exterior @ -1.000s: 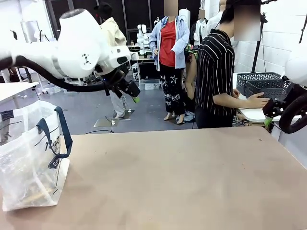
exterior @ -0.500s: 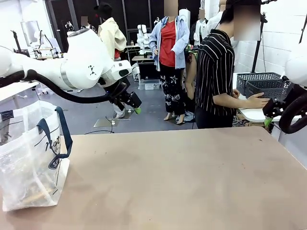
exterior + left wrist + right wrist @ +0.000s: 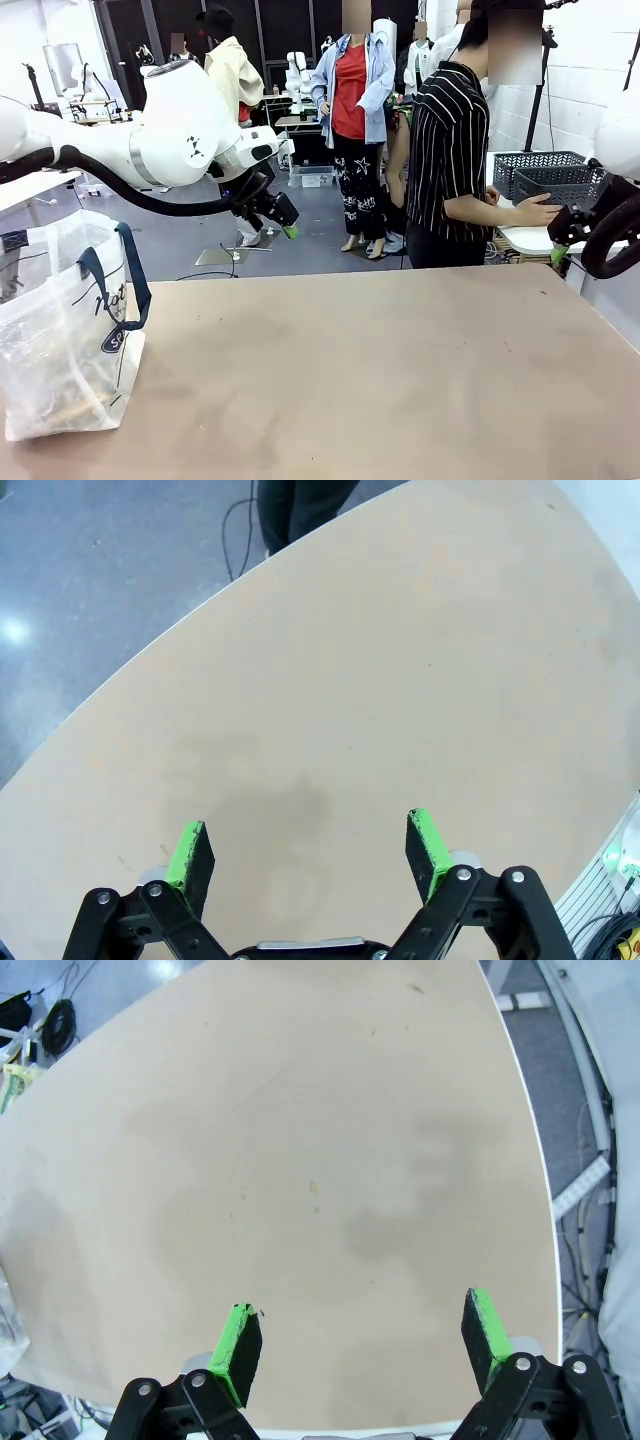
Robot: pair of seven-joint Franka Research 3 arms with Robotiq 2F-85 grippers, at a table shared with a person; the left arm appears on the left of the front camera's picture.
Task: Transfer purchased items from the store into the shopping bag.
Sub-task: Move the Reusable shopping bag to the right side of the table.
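Observation:
The shopping bag (image 3: 62,335), clear plastic with navy handles, stands at the table's left front, and something tan shows dimly through its bottom. The store (image 3: 566,184), a dark grey lattice basket, sits off the table's far right, with the person's hand (image 3: 533,211) near it. My left gripper (image 3: 284,224) hangs high over the far left of the table. In the left wrist view the left gripper (image 3: 308,848) is open over bare tabletop. My right gripper (image 3: 559,245) hovers at the right edge near the basket; in the right wrist view the right gripper (image 3: 361,1337) is open and holds nothing.
A person in a striped shirt (image 3: 449,150) stands at the far side, turned toward the basket. A second lattice basket (image 3: 530,164) stands behind the first. The brown tabletop (image 3: 380,370) stretches wide between the bag and the right edge.
My left arm has dropped a little and its gripper has shifted slightly down. The right arm, the bag and the person have stayed still.

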